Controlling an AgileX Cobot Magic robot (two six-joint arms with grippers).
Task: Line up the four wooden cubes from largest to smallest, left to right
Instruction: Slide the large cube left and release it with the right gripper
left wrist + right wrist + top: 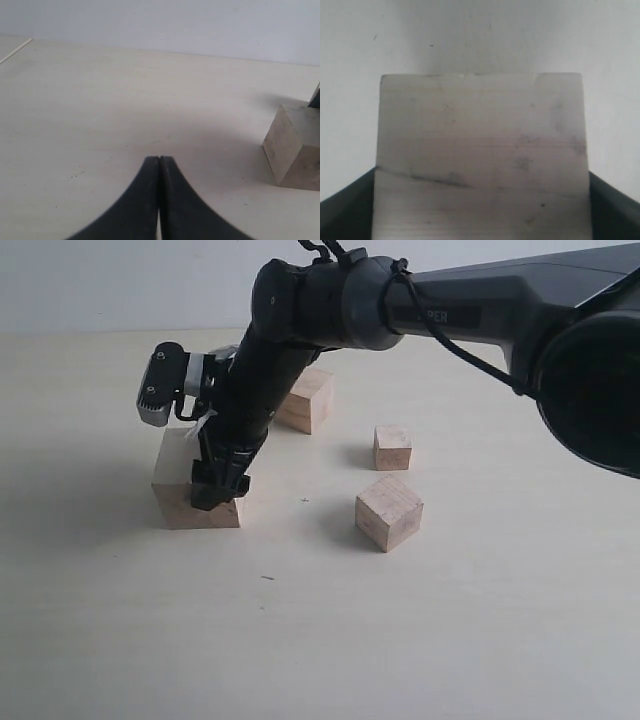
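We read a single scrap of lettering: pale capitals "PER" on a dark plate set into the right arm's long link point(500, 302), well above and behind the hand point(218, 490). A black cable point(470, 358) crosses just ahead of these letters, so we cannot tell whether more letters precede them.

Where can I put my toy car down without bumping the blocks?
The bare table in front of all the cubes, or left of the biggest cube. It's crowded among the back cube, smallest cube and front cube.
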